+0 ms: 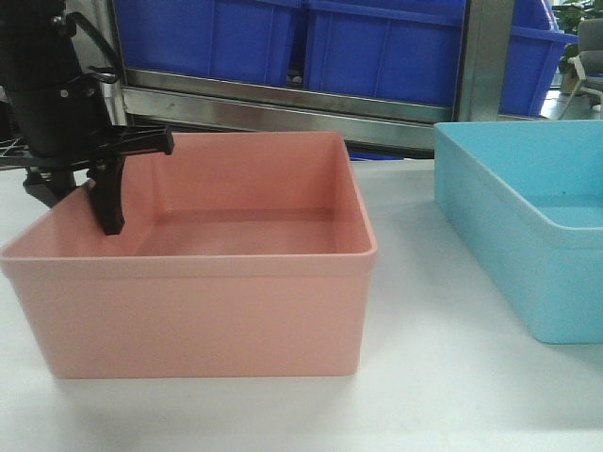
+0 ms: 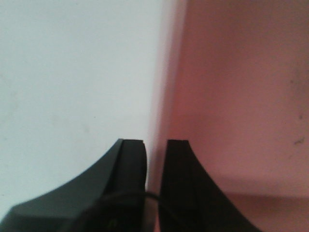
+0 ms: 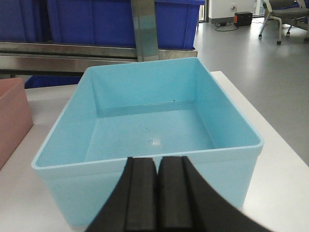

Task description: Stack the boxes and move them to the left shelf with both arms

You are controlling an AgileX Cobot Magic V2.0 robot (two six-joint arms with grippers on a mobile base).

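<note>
The salmon pink box (image 1: 217,301) stands on the white table at the front left, empty. My left gripper (image 1: 80,207) straddles its left wall, one finger (image 1: 111,202) inside, the other outside. In the left wrist view the left gripper (image 2: 155,142) is closed on that wall, with the pink box (image 2: 231,96) on the right. The light blue box (image 1: 528,217) stands empty at the right. My right gripper (image 3: 157,162) is shut and empty, just in front of the near wall of the blue box (image 3: 154,130). The roller shelf is out of view.
A steel rack bar (image 1: 283,104) runs behind the table, with dark blue ribbed crates (image 1: 377,47) on it. A steel upright (image 3: 145,29) stands behind the blue box. The white table (image 1: 424,358) has a gap between the two boxes. Its right edge (image 3: 289,159) is near the blue box.
</note>
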